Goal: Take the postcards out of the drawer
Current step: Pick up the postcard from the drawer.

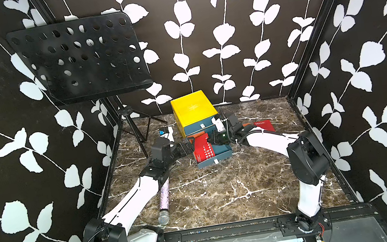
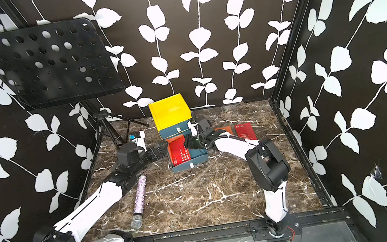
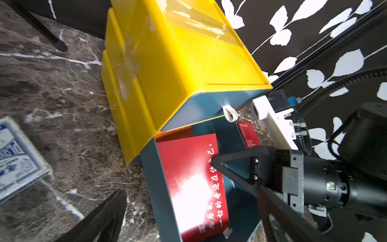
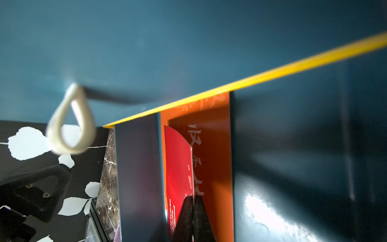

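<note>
Marble table point(image 1: 224, 187); orange postcard point(image 4: 219, 199) mostly hidden under red postcard point(image 4: 178, 167).

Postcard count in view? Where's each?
4. One red postcard in the open drawer, pinched by the right end effector; orange postcard beneath it; orange card and red DREAM card on the table beside the drawer. Others may hide underneath.

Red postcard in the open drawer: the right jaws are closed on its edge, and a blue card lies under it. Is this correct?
Not fully. Under the red postcard lies an orange card, not a blue one, as the right wrist view shows. The rest is right: the right jaws are closed on its edge, in the open drawer.
</note>
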You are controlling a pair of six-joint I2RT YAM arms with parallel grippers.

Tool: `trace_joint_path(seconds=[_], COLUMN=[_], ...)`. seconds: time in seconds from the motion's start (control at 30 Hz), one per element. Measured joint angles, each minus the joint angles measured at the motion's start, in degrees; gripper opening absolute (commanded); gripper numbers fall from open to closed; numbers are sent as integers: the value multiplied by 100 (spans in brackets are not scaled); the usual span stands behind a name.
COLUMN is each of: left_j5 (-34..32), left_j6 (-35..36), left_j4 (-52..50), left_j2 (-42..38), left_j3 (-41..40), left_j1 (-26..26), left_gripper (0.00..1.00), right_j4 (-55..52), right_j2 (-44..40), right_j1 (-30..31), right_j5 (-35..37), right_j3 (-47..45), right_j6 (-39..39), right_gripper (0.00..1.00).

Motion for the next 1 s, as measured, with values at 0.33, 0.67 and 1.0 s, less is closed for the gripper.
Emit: trace_joint_path(seconds=[0.33, 0.67, 1.0], left_j5=[79, 177, 214], left_j6=[-26, -31, -31], left_j4=[-101, -103, -153], left_j2=[103, 181, 181], left_j3=[-142, -151, -151], left_j1=[0, 0, 0], left_gripper=[99, 99, 99], right_j4=[1196, 1504, 1163], right_j2=[-52, -319, -1169], right_j1=[-197, -269, -310], right_j5=[-57, -109, -140], right_j3=[-586, -726, -1021], right_j6=[1051, 1355, 1215], right_gripper=[0, 0, 0])
